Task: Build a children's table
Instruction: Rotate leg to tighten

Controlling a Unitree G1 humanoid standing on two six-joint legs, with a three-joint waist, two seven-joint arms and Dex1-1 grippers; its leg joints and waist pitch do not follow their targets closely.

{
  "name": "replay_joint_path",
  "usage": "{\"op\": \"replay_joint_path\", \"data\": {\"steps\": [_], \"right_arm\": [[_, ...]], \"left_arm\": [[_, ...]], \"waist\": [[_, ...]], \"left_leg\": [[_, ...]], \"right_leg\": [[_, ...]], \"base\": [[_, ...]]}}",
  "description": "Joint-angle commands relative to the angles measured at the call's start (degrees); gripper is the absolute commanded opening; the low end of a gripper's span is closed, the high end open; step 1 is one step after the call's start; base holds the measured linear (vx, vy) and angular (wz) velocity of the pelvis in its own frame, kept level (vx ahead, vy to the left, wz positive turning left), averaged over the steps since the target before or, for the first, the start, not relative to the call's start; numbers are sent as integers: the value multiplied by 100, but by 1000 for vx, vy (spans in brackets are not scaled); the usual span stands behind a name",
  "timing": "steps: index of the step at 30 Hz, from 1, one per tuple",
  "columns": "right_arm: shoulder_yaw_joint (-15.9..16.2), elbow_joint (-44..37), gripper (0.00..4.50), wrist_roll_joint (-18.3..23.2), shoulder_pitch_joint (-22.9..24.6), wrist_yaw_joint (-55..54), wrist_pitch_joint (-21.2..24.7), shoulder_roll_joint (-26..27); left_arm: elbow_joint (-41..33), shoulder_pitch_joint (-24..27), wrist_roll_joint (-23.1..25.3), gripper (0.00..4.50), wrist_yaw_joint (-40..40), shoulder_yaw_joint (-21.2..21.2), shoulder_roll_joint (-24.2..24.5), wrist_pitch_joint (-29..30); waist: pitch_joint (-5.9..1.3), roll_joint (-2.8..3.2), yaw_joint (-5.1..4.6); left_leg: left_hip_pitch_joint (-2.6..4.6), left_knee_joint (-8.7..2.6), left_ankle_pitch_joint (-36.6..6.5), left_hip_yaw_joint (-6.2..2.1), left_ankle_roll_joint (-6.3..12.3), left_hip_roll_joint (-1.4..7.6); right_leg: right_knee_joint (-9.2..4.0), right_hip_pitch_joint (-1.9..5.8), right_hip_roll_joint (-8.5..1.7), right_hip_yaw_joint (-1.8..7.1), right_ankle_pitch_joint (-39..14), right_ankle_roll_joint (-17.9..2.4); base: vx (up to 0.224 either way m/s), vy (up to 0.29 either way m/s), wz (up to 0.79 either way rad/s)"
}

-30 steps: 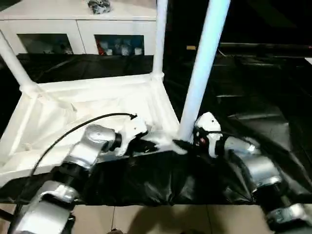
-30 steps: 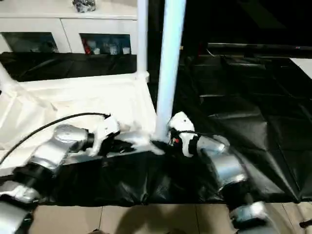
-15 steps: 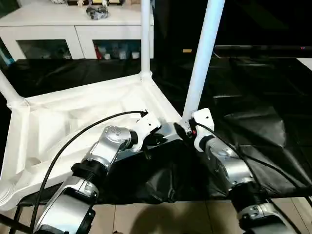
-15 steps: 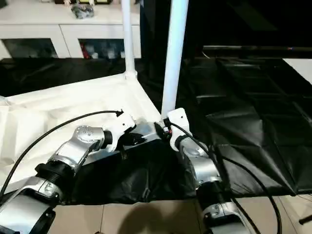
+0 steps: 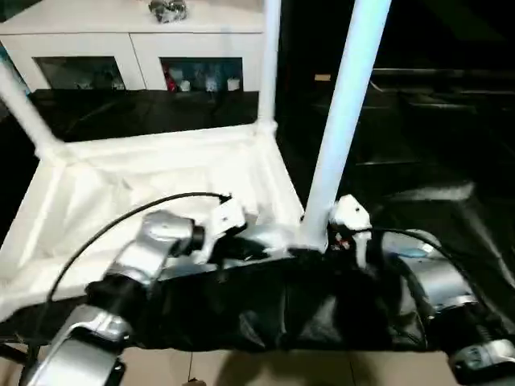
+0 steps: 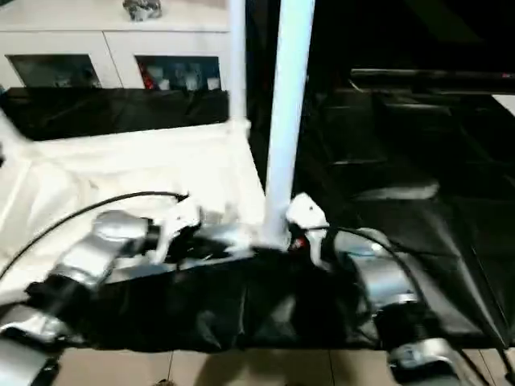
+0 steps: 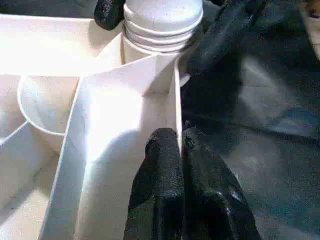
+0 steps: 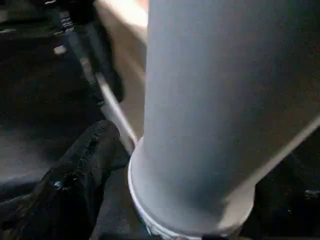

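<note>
Three legs stand up from the upturned table top, which lies ribs-up on a black sheet in front of a white cabinet: one at the far left corner, one at the far right corner, and the thick one at the near right corner, where both arms are busy. The top is upside down, I'd say, so the legs can be set into their corner sockets from above. The left gripper has its two black fingers pressed tight together on the thin near wall of the top, just beside that near right corner; pinching the rim there looks like a way to keep the top from sliding or turning while the leg is worked. The right gripper is at the foot of the near right leg, where the leg meets its ribbed collar. One dark finger lies beside the base of the leg and two fingertips show either side of the collar in the left wrist view, so the jaws stand wide around the leg, though I cannot tell whether they press on it. My guess is that it is between turns of screwing the leg home.
</note>
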Motion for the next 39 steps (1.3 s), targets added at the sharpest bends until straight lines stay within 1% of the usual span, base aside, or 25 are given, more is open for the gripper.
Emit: {"op": "replay_joint_path", "data": {"steps": [1, 3, 5, 7, 8, 10, 15, 19, 22, 23, 24, 25, 26, 27, 28, 29, 30, 31, 32, 33, 35, 36, 37, 38, 39], "right_arm": [[242, -35, 371, 14, 6, 270, 16, 33], [297, 4, 352, 128, -59, 674, -6, -55], [296, 12, 352, 146, -72, 714, -11, -60], [313, 16, 317, 152, -90, 766, -1, -68], [331, 28, 312, 162, -111, 902, 6, -80], [336, 29, 285, 167, -114, 960, 8, -88], [326, -65, 270, 219, -56, 1084, 59, -94], [310, -163, 269, 235, 36, 975, 94, -30], [191, -95, 268, 54, 101, 137, 201, 288], [111, 44, 268, -60, 82, -375, 230, 497], [47, 177, 268, -172, 60, -874, 277, 705], [5, 266, 268, -233, 40, -1190, 306, 844], [-29, 349, 268, -289, 21, -1499, 309, 996], [-41, 382, 267, -311, 13, -1621, 305, 1059], [-74, 491, 267, -373, -38, -2040, 310, 1298], [-103, 563, 267, -398, -83, -2292, 350, 1439], [-137, 643, 267, -423, -137, -2573, 405, 1597], [-187, 733, 267, -462, -210, -2917, 461, 1761], [-286, 888, 267, -465, -353, -3416, 522, 2050], [-357, 978, 267, -451, -468, -3719, 494, 2282], [-366, 972, 267, -461, -488, -3733, 447, 2328], [-385, 972, 302, -510, -507, -3754, 400, 2352], [-418, 924, 323, -457, -494, -3616, 430, 2326], [-424, 919, 337, -451, -493, -3603, 434, 2325], [-440, 856, 337, -423, -456, -3401, 421, 2231]], "left_arm": [[-128, 45, -91, 0, -211, -130, -32, 7], [-256, 80, -127, 0, -519, -181, 177, 25], [-271, 81, -138, 0, -549, -191, 203, 30], [-281, 79, -136, 0, -612, -215, 244, 27], [-304, 78, -126, 0, -738, -253, 321, 27], [-305, 72, -129, 0, -798, -261, 350, 35], [-228, 26, -139, 0, -837, -212, 333, 35], [-171, 8, -160, 0, -680, -147, 264, 31], [55, -86, -60, 0, -28, -29, 31, -30], [168, -148, -3, 0, 270, 11, -106, -1], [281, -215, 64, 0, 577, 35, -264, 0], [334, -253, 94, 0, 726, 35, -370, 16], [380, -291, 125, 0, 876, 26, -489, 39], [397, -306, 137, 0, 936, 21, -539, 51], [452, -361, 194, 0, 1136, -18, -731, 75], [477, -390, 227, 0, 1229, -50, -834, 86], [505, -423, 267, 0, 1333, -86, -948, 94], [538, -459, 307, 0, 1449, -115, -1061, 90], [571, -503, 380, 0, 1587, -191, -1232, 72], [612, -540, 447, 0, 1699, -258, -1364, 44], [635, -552, 474, 0, 1727, -281, -1393, 25], [666, -559, 523, 0, 1727, -306, -1404, -29], [660, -545, 572, 0, 1711, -330, -1373, -93], [663, -544, 581, 0, 1713, -332, -1371, -103], [645, -513, 642, 0, 1663, -363, -1318, -212]], "waist": [[-323, -82, 18], [-310, -102, 19], [-304, -85, 16], [-306, -85, 19], [-303, -100, 15], [-303, -93, 12], [-322, -88, 14], [-318, -93, 18], [-299, -109, 13], [-281, -110, -4], [-259, -134, -30], [-260, -133, -24], [-260, -115, -46], [-251, -123, -60], [-246, -140, -73], [-231, -125, -94], [-234, -130, -121], [-234, -130, -121], [-225, -91, -169], [-241, -97, -186], [-254, -97, -183], [-250, -79, -181], [-254, -85, -179], [-254, -85, -175], [-260, -82, -174]], "left_leg": [[15, -299, -995, 52, 610, 95], [27, -314, -1209, 48, 512, 98], [37, -332, -1270, 42, 439, 111], [54, -327, -1286, 47, 413, 108], [52, -329, -1290, 47, 394, 106], [35, -333, -1281, 42, 379, 103], [30, -309, -1085, 43, 426, 94], [26, -308, -1080, 44, 441, 91], [28, -322, -1170, 42, 367, 88], [31, -342, -1300, 33, 265, 74], [40, -356, -1475, 32, 148, 54], [56, -361, -1579, 20, 93, 49], [52, -374, -1647, 3, 35, 54], [62, -387, -1760, -7, -13, 54], [54, -391, -1793, -12, -22, 47], [67, -396, -1899, -10, -37, 35], [79, -406, -1991, -30, -57, 29], [79, -406, -1991, -30, -57, 29], [85, -408, -2105, -31, -75, 25], [89, -417, -2150, -55, -114, 17], [80, -423, -2101, -58, -92, 25], [75, -427, -2100, -50, -60, 31], [78, -424, -2118, -41, -31, 28], [82, -421, -2125, -36, -12, 29], [66, -424, -2075, -36, 10, 32]], "right_leg": [[-318, 305, -198, 151, -617, -1541], [-344, 296, -211, 154, -982, -1469], [-358, 284, -215, 159, -1144, -1432], [-358, 275, -211, 166, -1116, -1440], [-351, 275, -207, 169, -1061, -1463], [-345, 287, -212, 166, -1096, -1438], [-312, 300, -207, 164, -762, -1507], [-317, 305, -210, 162, -806, -1500], [-350, 280, -212, 171, -1045, -1423], [-382, 271, -218, 171, -1352, -1334], [-426, 249, -216, 168, -1817, -1191], [-451, 252, -234, 161, -2097, -1105], [-475, 248, -240, 174, -2319, -981], [-497, 227, -228, 168, -2452, -899], [-504, 230, -226, 168, -2518, -852], [-531, 203, -227, 181, -2659, -798], [-540, 208, -221, 165, -2800, -746], [-540, 208, -221, 165, -2800, -746], [-569, 169, -218, 172, -2885, -710], [-569, 187, -218, 152, -2960, -675], [-573, 206, -222, 155, -2840, -663], [-572, 198, -210, 164, -2650, -706], [-555, 198, -198, 170, -2504, -752], [-555, 194, -199, 176, -2449, -780], [-536, 210, -199, 182, -2302, -834]], "base": [[0, 0, 0], [0, 0, 0], [0, 0, 0], [0, 0, 0], [0, 0, 0], [0, 0, 0], [0, 0, 0], [0, 0, 0], [0, 0, 0], [0, 0, 0], [0, 0, 0], [0, 0, 0], [0, 0, 0], [0, 0, 0], [0, 0, 0], [0, 0, 0], [0, 0, 0], [0, 0, 0], [0, 0, 0], [0, 0, 0], [0, 0, 0], [0, 0, 0], [0, 0, 0], [0, 0, 0], [0, 0, 0]]}}
